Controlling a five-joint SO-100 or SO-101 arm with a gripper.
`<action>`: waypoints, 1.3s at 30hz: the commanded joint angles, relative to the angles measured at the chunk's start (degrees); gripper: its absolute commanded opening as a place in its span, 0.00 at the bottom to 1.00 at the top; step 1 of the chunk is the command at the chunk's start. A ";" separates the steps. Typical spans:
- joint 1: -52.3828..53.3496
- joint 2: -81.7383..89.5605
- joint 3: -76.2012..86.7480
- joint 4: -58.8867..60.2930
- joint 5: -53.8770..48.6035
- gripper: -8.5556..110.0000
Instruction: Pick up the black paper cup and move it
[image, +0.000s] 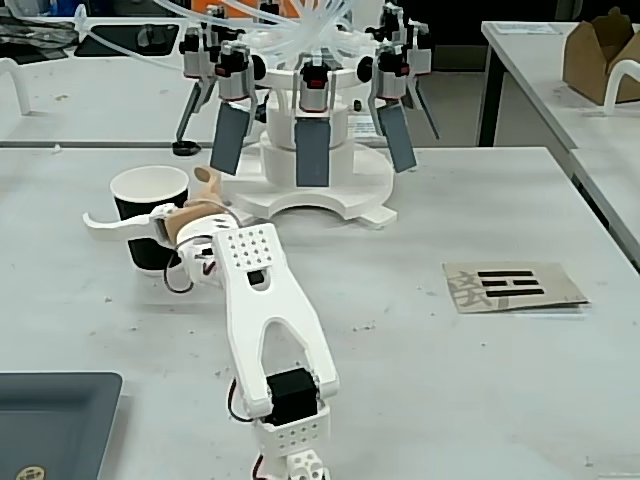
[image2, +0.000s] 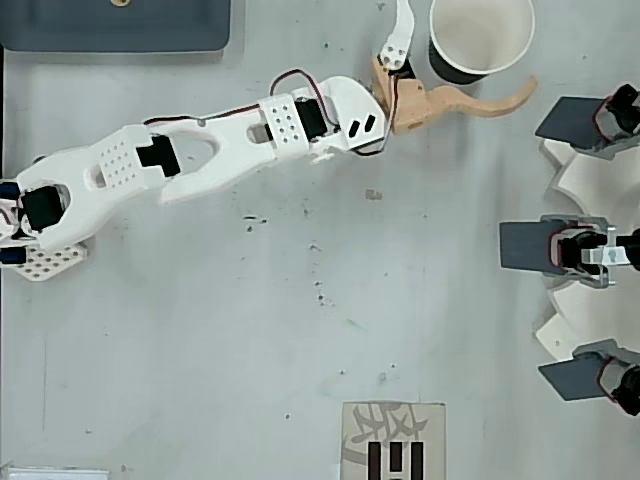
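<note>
Overhead view: your gripper (image2: 462, 50) stands open astride the black paper cup (image2: 480, 38), image's top edge close, bare table (image2: 300, 330) below.

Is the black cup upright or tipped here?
Upright: the black paper cup shows its round open mouth to the overhead view and stands on its base in the fixed view.

Fixed view: raised behind arm base (image: 290, 425), looking down across the table (image: 450, 400). Overhead: straight down. Both share arm, cup area.

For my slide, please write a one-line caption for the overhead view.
The open gripper straddles the upright black paper cup, one white finger and one tan finger on either side.
</note>
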 joint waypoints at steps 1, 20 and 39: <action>-0.88 -0.26 -5.19 0.53 0.53 0.52; -2.81 -3.34 -7.65 1.05 1.23 0.50; -2.81 -3.25 -7.73 0.62 2.20 0.37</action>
